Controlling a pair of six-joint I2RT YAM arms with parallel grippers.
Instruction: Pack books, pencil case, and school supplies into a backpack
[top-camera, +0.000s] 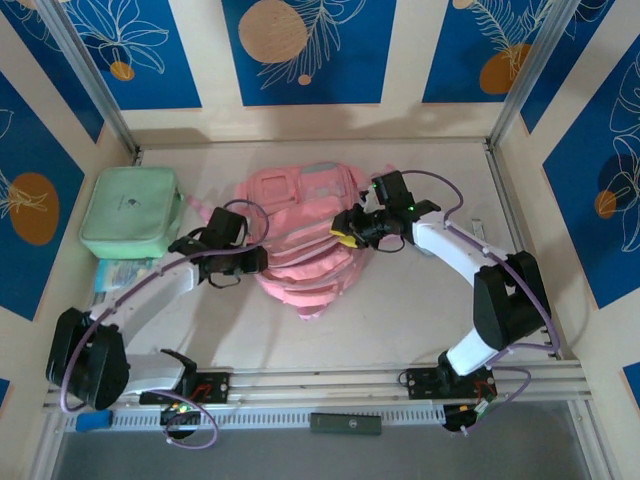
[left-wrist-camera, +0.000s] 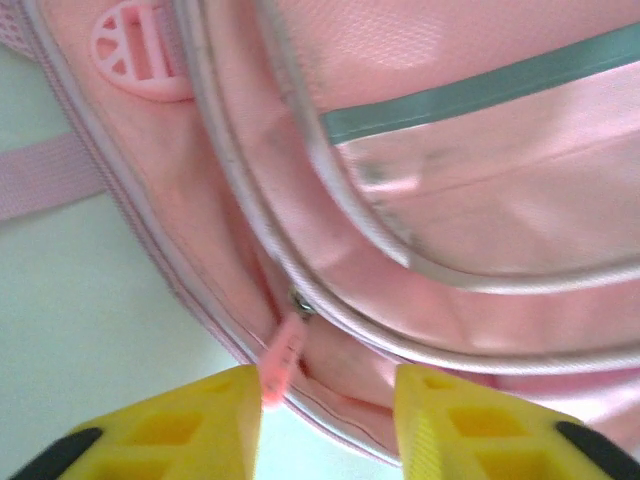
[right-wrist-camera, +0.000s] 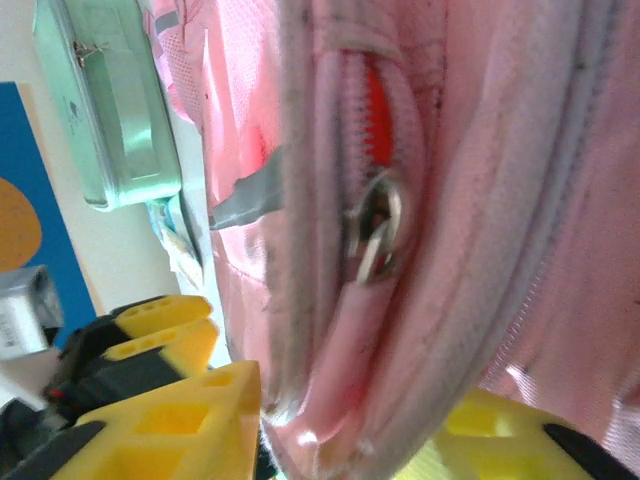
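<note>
Backpack (top-camera: 300, 240), large, of pink fabric with front pockets and a greyish top panel: lies flat on the pale table (top-camera: 420, 300), front face up. A square mint green fabric bag (top-camera: 130, 210) lies to the backpack's left, apart from its body.

Left gripper (top-camera: 245, 262): at the backpack's left edge, low over the fabric. In the left wrist view its yellow fingers (left-wrist-camera: 170, 435) are spread, with a clear gap between them at the gripper (left-wrist-camera: 328, 425). A slim pink zipper pull tab (left-wrist-camera: 283, 352) hangs from a zip seam of the backpack (left-wrist-camera: 450, 190) into that gap. Its tip is against the inner corner of one finger and clear of the other. It is not pinched.

Right gripper (top-camera: 350, 232): at the backpack's right edge, opposite the left one. In the right wrist view its yellow fingers (right-wrist-camera: 170, 425) stand apart at the gripper (right-wrist-camera: 350, 440), with a thick fold of the backpack (right-wrist-camera: 560, 200) bulging between them. Whether they press on that fold cannot be told. A small metal zipper slider (right-wrist-camera: 377, 232) sits on the fold just beyond the fingers. The zip past the slider gapes, showing orange-red within. The mint green bag (right-wrist-camera: 110, 110) appears beyond the backpack in this view.
</note>
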